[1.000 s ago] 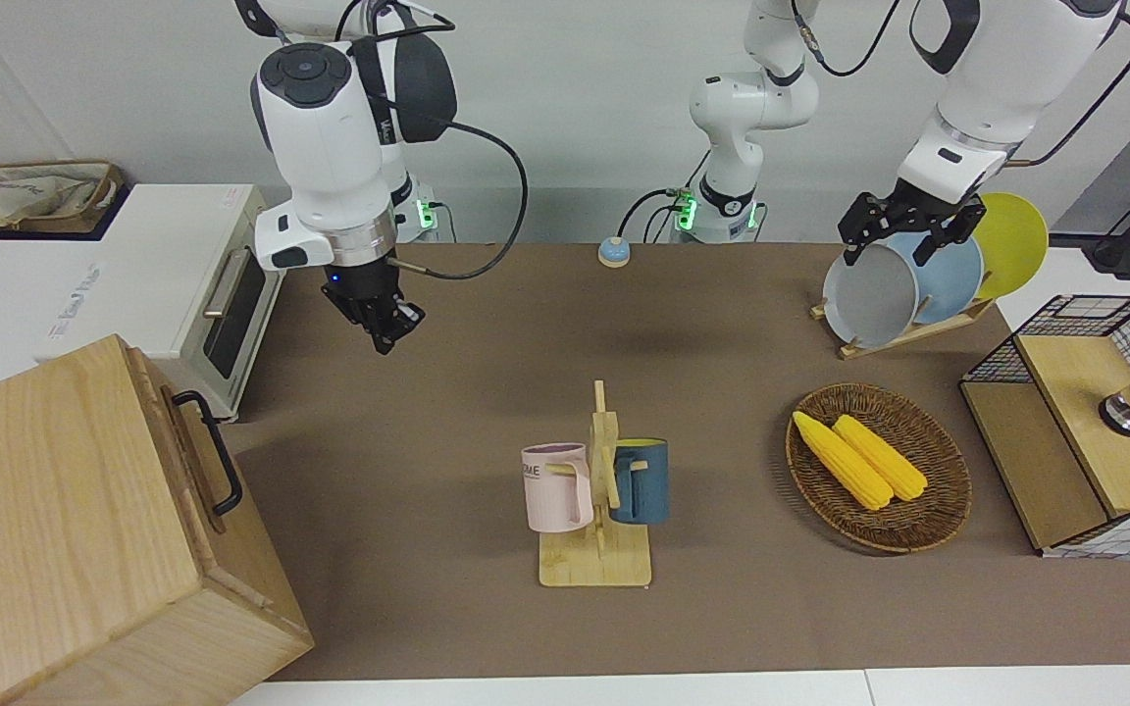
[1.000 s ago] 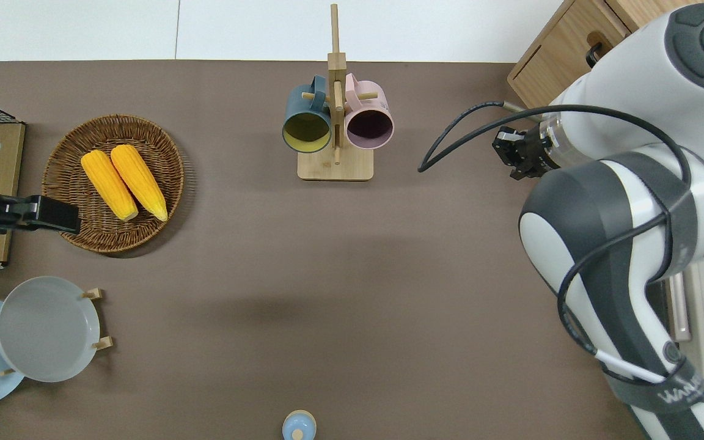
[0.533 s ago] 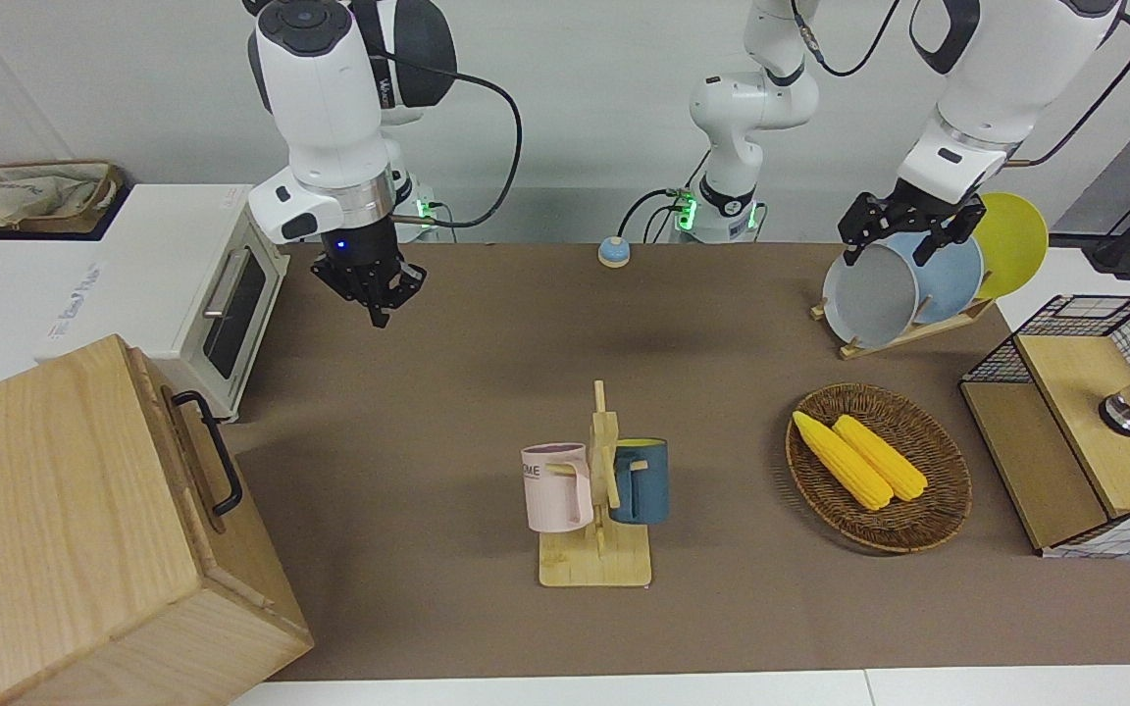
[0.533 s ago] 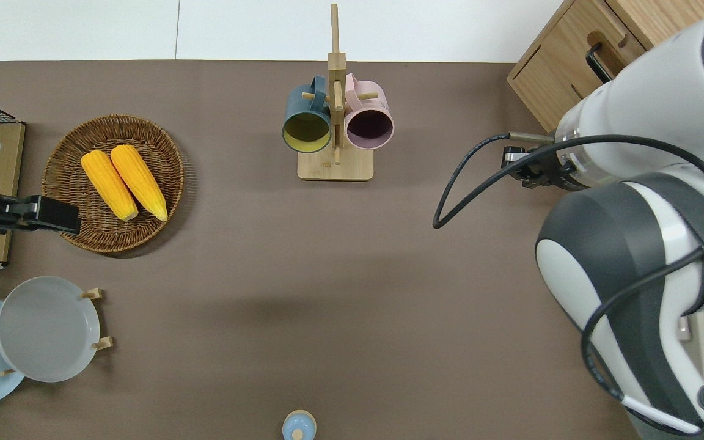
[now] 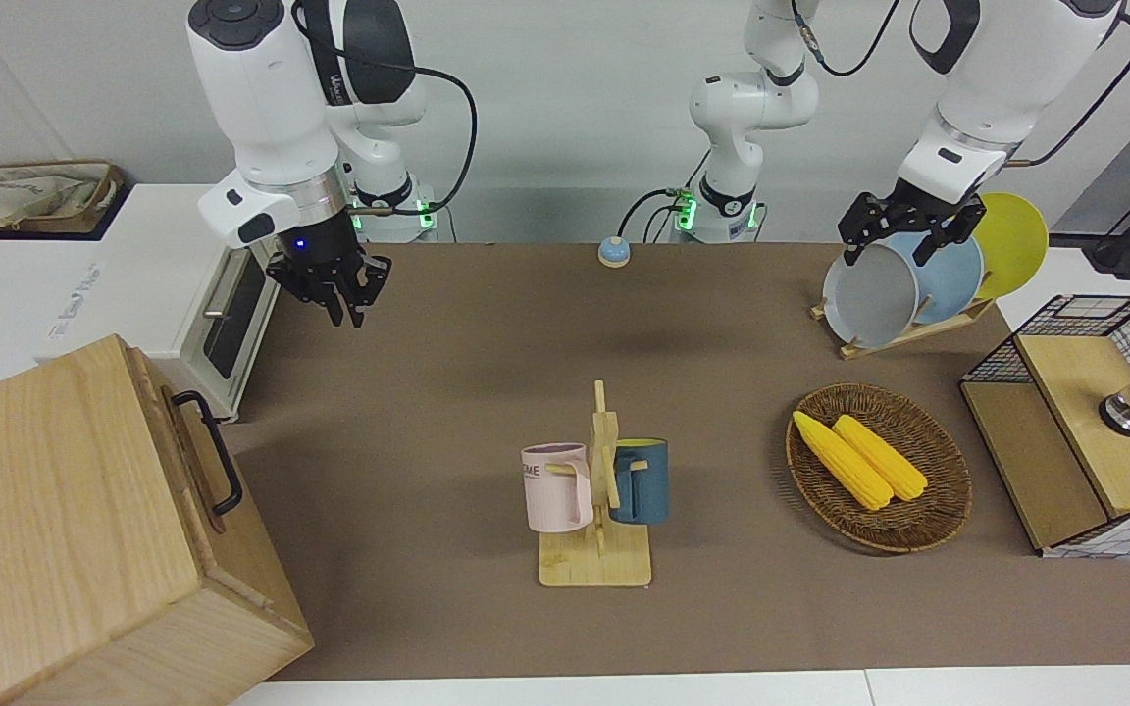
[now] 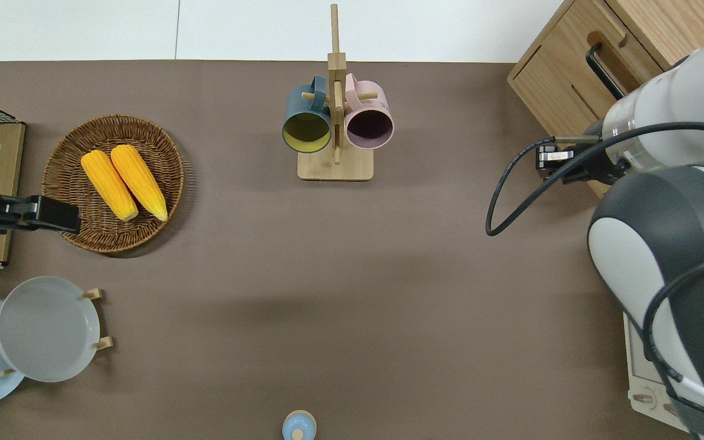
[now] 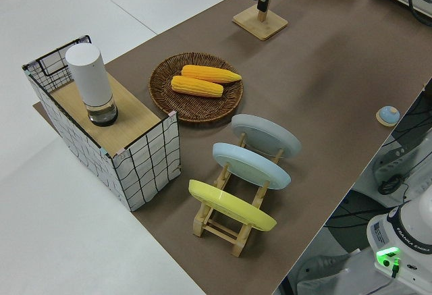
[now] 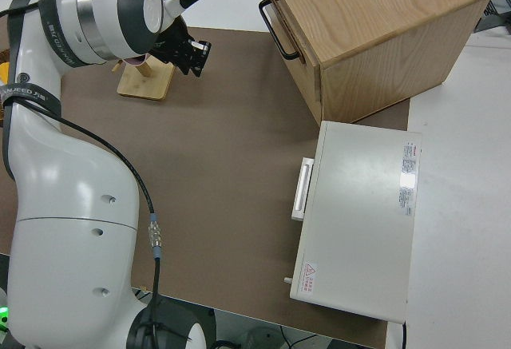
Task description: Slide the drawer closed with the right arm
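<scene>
The desk [image 5: 447, 392] carries a large wooden cabinet [image 5: 65, 529] at the right arm's end, at the edge farthest from the robots. The drawer [image 6: 572, 79] sits in the cabinet's front, its face flush with the wood around it, and its black bar handle [image 6: 604, 70] stands out toward the middle of the desk. A white oven [image 8: 359, 221] stands beside the cabinet, nearer to the robots.

The right arm [image 5: 276, 118] reaches out from its base with the right claw [image 5: 341, 294] up in the air, pointing down. Seen from overhead, the right claw [image 6: 550, 164] is over bare desk just off the cabinet's nearest corner, apart from the drawer and not touching its handle. Its fingers [image 5: 334, 306] stand slightly apart and hold nothing.

A mug stand [image 5: 596, 510] with two mugs stands near the middle of the desk. The left arm is parked.
</scene>
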You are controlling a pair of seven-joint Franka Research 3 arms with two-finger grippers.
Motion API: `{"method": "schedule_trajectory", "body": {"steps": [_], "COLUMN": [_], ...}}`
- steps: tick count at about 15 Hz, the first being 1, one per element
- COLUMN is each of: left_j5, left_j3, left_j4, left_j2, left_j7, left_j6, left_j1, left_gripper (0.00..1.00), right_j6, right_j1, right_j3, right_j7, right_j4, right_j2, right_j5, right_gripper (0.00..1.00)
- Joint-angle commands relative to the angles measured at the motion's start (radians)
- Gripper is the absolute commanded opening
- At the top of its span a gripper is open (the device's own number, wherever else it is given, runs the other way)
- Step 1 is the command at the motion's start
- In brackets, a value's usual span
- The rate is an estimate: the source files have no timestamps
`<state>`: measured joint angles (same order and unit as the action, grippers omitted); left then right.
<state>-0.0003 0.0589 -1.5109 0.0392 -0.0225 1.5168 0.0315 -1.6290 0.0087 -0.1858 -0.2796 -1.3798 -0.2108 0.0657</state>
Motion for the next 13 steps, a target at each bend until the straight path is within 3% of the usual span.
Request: {"method": "schedule_trajectory", "body": {"steps": [1,2,13], "left_j5": [0.017,0.017,0.017], "left_j3": [0.007,0.007,0.007], "left_j4": [0.024,0.026,0.026], "left_j2": [0.011,0.011,0.011], "left_j7": [-0.01,-0.01,-0.01], "left_j6": [-0.02,-0.02,-0.02], "left_j1": [0.005,0.005,0.005], "left_gripper": [0.99,0.99,0.99], "right_j6": [-0.012,-0.012,-0.002], "right_j1": [-0.012,-0.013,-0.036], "right_j3": [-0.006,-0.006,-0.004], "right_j7": [0.034,0.039,0.117], "right_j4": [-0.022,-0.022,-0.018], "right_j2": [0.002,0.002,0.004], "right_j5": [-0.021,-0.02,-0.012], "right_gripper": [0.868,0.986,0.987]}}
